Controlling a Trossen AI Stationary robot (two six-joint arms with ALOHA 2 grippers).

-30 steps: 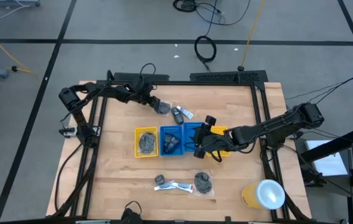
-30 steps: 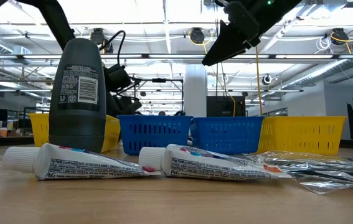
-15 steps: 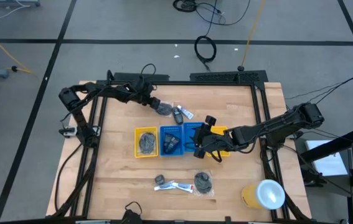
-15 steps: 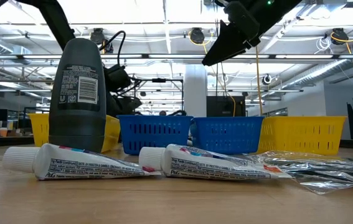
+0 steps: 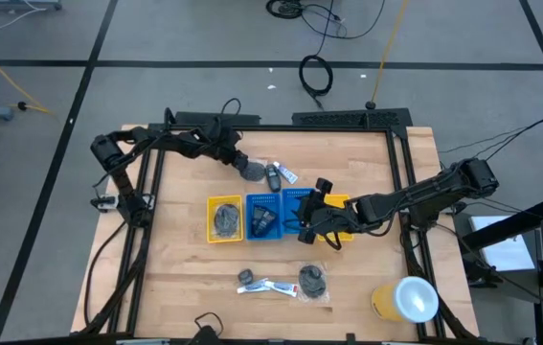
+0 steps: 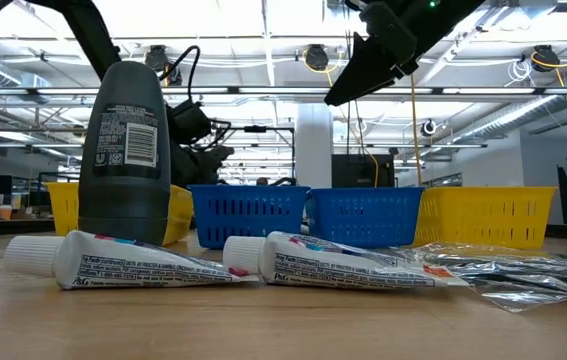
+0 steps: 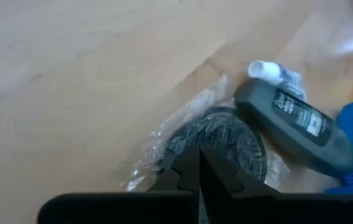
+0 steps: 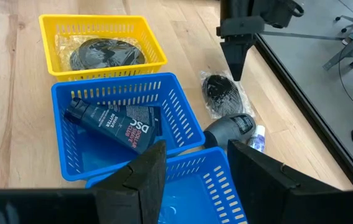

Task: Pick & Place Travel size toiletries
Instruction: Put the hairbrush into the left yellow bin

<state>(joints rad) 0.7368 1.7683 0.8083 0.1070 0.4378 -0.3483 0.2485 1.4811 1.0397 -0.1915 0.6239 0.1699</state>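
A grey mesh pad (image 5: 251, 169) in clear wrap lies on the far part of the table, next to a dark bottle (image 5: 273, 176) and a white tube (image 5: 290, 175). My left gripper (image 5: 243, 163) points down at the pad (image 7: 226, 140), fingers shut. My right gripper (image 5: 309, 225) hangs open over the second blue tray (image 8: 188, 205) with nothing between its fingers. The yellow tray (image 8: 101, 53) holds another pad. The first blue tray (image 8: 120, 124) holds a dark bottle (image 8: 111, 124). Near the front edge are a bottle (image 6: 123, 150), two tubes (image 6: 133, 262) and a pad (image 5: 312, 281). My left gripper comes from above, pointing down, its shut fingertips (image 7: 198, 163) on the wrapped pad's edge (image 8: 229, 82) on the side toward the table's left. The fingers hide whether they have the wrap alone or nothing. The pad lies flat on the table.
Four trays stand in a row mid-table: yellow (image 5: 224, 218), blue (image 5: 263, 217), blue (image 5: 295, 206), yellow (image 5: 343, 213). A large yellow-and-white cylinder (image 5: 405, 299) lies at the front right corner. Bare wood shows at the table's left and front left.
My left gripper has shut at the mesh pad on the far part of the table and has shifted slightly toward it. The pad stays flat where it was.
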